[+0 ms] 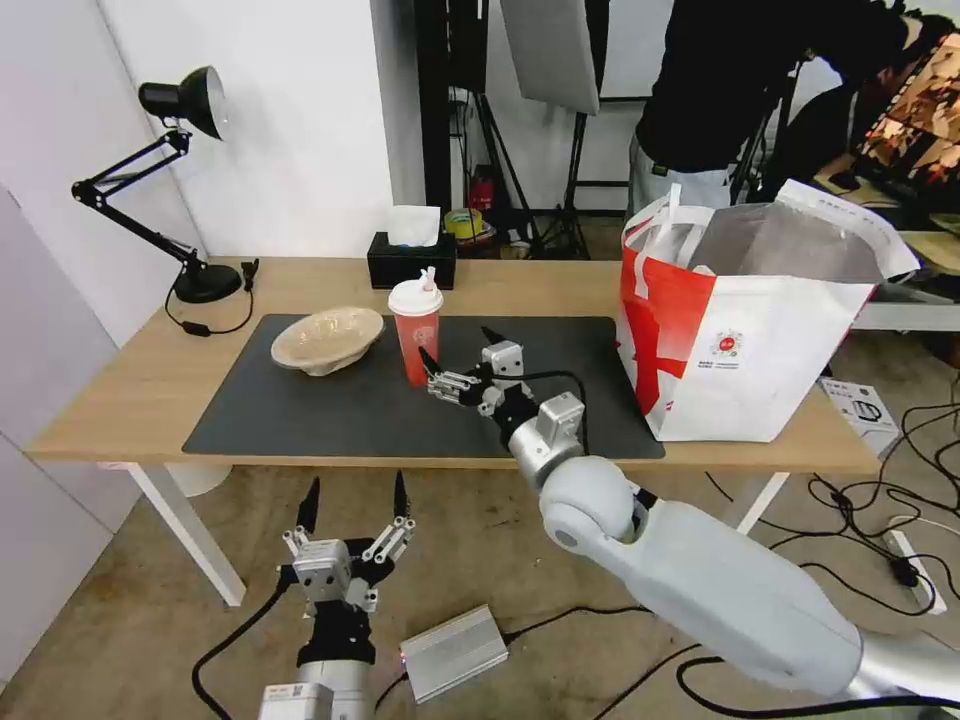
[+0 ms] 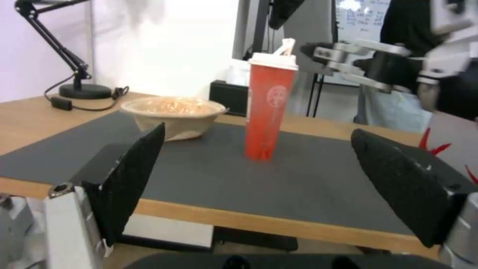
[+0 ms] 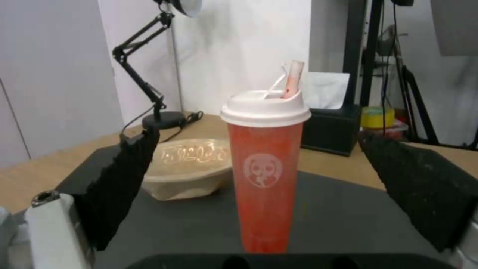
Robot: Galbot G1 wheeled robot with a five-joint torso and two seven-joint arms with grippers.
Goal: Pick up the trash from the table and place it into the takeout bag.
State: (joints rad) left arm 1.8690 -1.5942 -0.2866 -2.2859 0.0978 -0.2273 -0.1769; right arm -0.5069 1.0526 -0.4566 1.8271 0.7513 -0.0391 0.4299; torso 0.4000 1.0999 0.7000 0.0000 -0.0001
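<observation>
Left gripper (image 1: 352,505) hangs wide open and empty below the table (image 1: 120,400) edge, well short of the cup (image 1: 415,335), which stands upright on the mat (image 1: 330,410); right gripper (image 1: 460,362), fingers spread and holding nothing, sits just beside the cup, clearly nearer.

A robot lab or filming studio, not a home. Bare concrete floor (image 1: 120,610) under the table (image 1: 120,400), strewn with black cables (image 1: 860,540) and a silver power box (image 1: 455,652). Behind the table, black light stands (image 1: 570,200) and a grey softbox panel (image 1: 555,50) against plain white walls. Beyond the bag (image 1: 760,340), a second desk (image 1: 920,300) with equipment. On the table, 1 black lamp (image 1: 170,180) and a tissue box (image 1: 410,258).
</observation>
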